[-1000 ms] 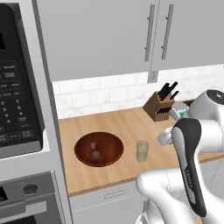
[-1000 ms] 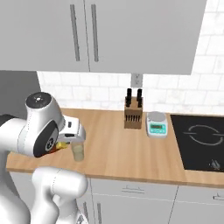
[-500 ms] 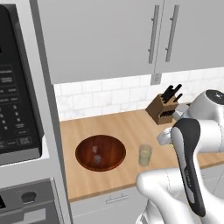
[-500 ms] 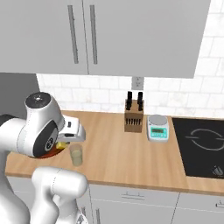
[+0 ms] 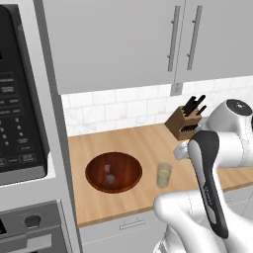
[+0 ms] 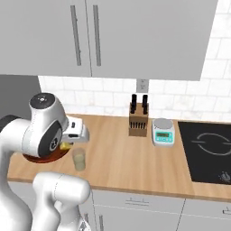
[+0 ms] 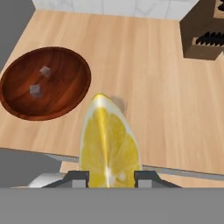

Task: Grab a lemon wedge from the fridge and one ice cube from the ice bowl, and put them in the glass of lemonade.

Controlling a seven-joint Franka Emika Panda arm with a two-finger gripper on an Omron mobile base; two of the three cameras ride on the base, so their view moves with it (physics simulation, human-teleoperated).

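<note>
At the far left of the left base view a black oven tower [image 5: 20, 123] is seen, with the wooden counter [image 5: 138, 143] beside it. On the counter the ice bowl [image 5: 113, 171] is set, dark reddish-brown, with two ice cubes [image 5: 109, 175] lying inside. Just to its right, apart from it, the glass of lemonade [image 5: 164, 175] stands upright. Further right, against the tiled wall, a knife block [image 5: 184, 123] is placed. In the right base view a small kitchen scale [image 6: 163, 131] is seen beside the block, and a black cooktop [image 6: 210, 151] at the far right.

In the hand view the lemon wedge [image 7: 109, 142] is clamped between the nearly closed fingers of the gripper [image 7: 111, 178] (peel edge pointing away from the camera). It is held above the counter, near the glass and to the right of the bowl.
</note>
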